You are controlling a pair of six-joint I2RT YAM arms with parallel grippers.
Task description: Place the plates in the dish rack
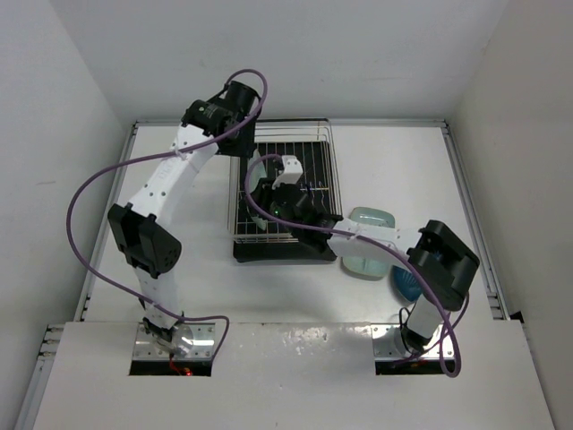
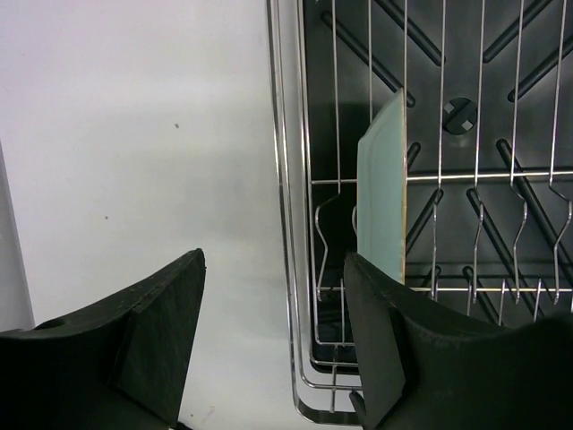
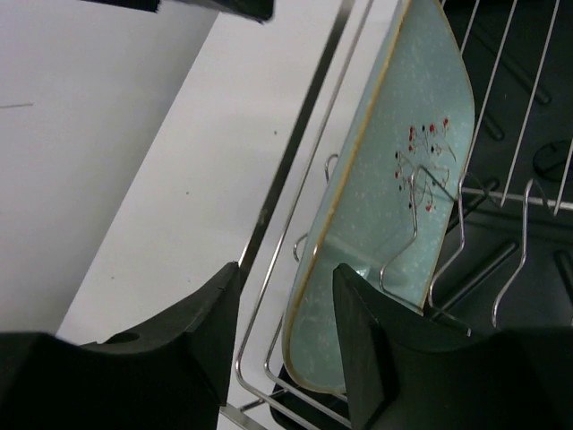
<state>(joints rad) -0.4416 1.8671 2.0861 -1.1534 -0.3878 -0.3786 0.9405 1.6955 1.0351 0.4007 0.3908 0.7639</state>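
- Left arm (image 1: 166,184): white links, black joint housings.
- Right arm (image 1: 367,235): same white links, black boxy joints.
- Purple cables (image 1: 72,215): loop loosely beside both arms.
- Fingers (image 2: 152,349): matte black, wedge-shaped, slightly grainy.
- Base plates (image 1: 183,336): shiny bare metal.

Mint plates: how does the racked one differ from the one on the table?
The racked mint plate stands on edge in the dish rack; the table mint plate lies flat beside it. The right end effector straddles the racked one's rim; nothing grips the table one. Both pale mint.
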